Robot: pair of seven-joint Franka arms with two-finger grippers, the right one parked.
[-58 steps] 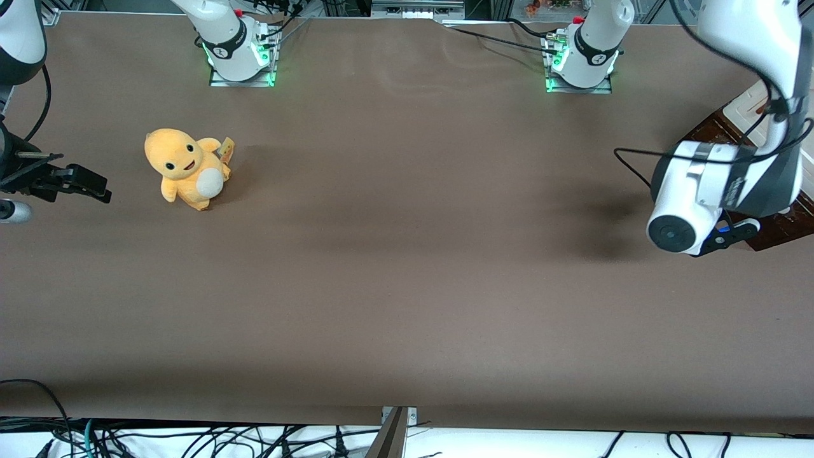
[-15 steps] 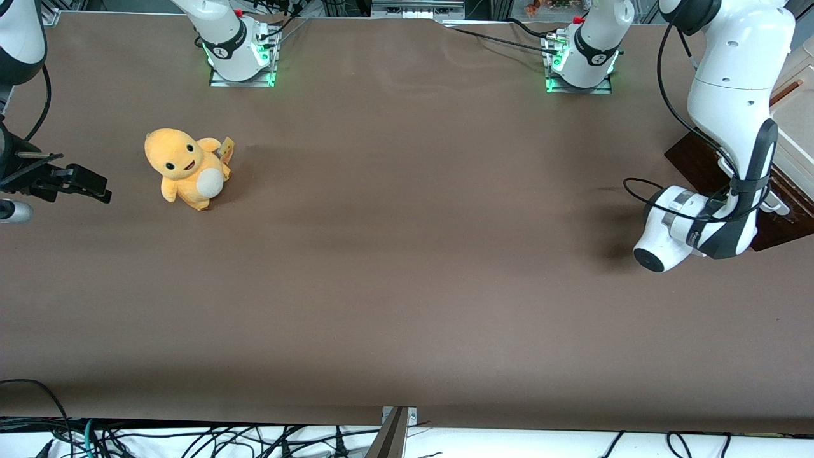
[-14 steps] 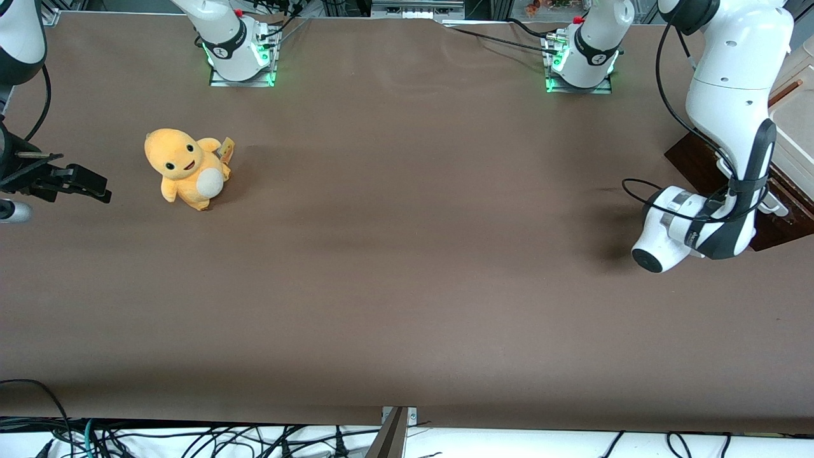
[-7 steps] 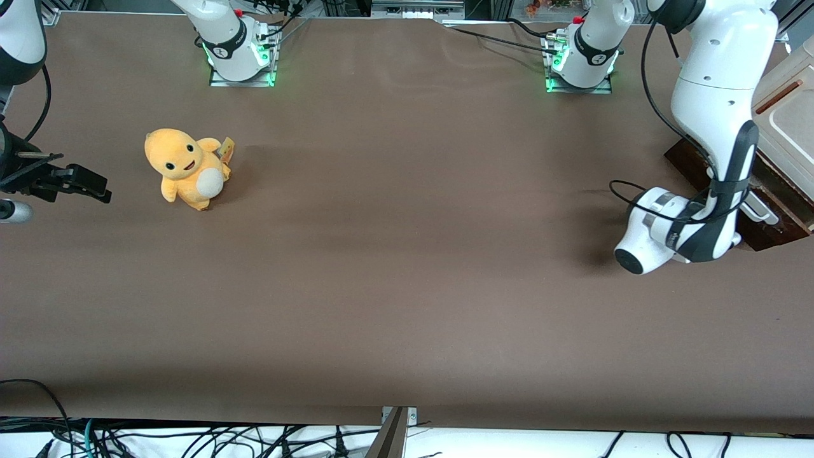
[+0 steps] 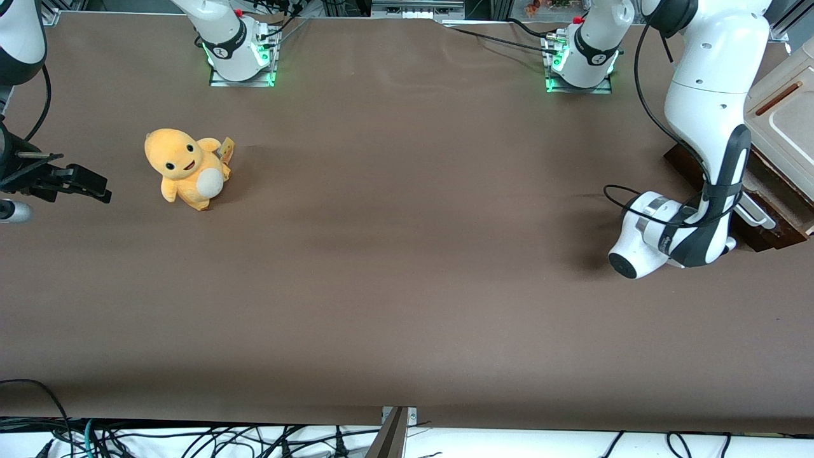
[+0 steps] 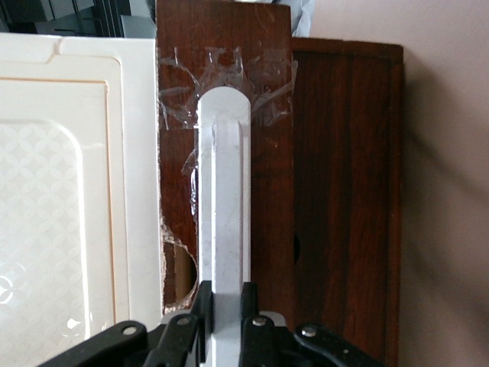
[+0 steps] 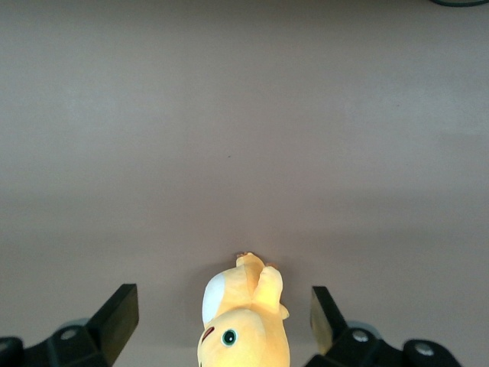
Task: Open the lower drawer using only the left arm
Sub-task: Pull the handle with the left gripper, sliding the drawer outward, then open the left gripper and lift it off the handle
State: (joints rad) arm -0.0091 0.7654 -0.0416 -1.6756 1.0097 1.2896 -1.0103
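While front view hides it | gripper (image 6: 226, 306) clamps handle (image 6: 223, 191)

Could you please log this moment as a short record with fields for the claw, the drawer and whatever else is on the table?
claw: dark grey claw of the white jointed left arm, closed on the white-silver loop bar handle
drawer: dark brown glossy wooden lower drawer, partly out under the cream cabinet top
other: yellow plush toy, toward the parked arm's end of the brown table

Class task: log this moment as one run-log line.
claw: shut on handle | lower drawer: partly out of cabinet | plush toy: toward parked arm's end
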